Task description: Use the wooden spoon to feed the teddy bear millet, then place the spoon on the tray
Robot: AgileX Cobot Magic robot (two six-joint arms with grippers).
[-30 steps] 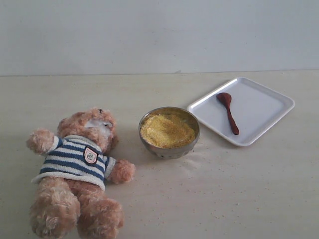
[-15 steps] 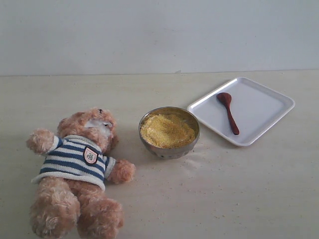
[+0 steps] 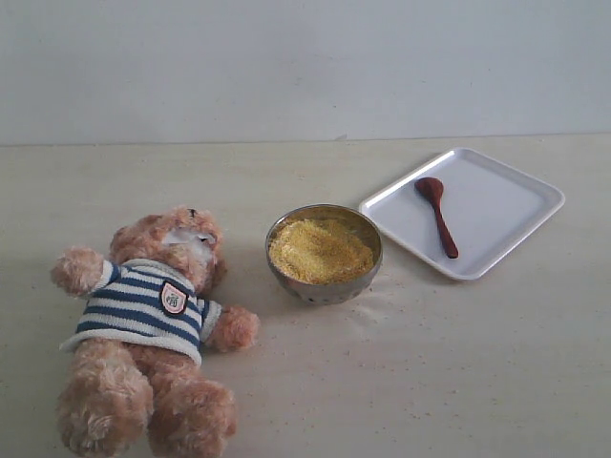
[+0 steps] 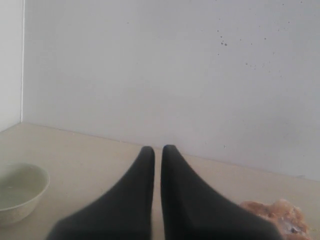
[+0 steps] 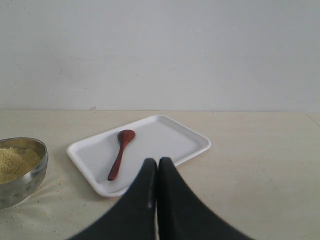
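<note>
checking right gripper (image 5: pixel 157 161): fully closed, fingertips pressing together, gripping nothing. hovering well above the table (image 5: pixel 260 165) on the near side of the tray (image 5: pixel 195 142), clear of its rim. seeing the wooden spoon (image 5: pixel 120 152) lying flat inside the tray, bowl end pointing far, handle pointing near, just ahead of the fingertips and apart from them.

checking left gripper (image 4: pixel 157 150): closed as well, showing only a hairline slit between the fingers, holding nothing. catching the teddy bear (image 4: pixel 272 215) near it off to one side, not touching, and a pale empty bowl (image 4: pixel 20 195) on the other side.

reading the exterior view: teddy bear lying on its back at near left, head tilting toward the steel bowl (image 3: pixel 325 286) at centre. seeing millet (image 3: pixel 320 250) heaping up inside that bowl, with loose grains lying scattered on the table around it. placing the tray at far right, one corner just beside the steel bowl; not resolving whether touching.
</note>
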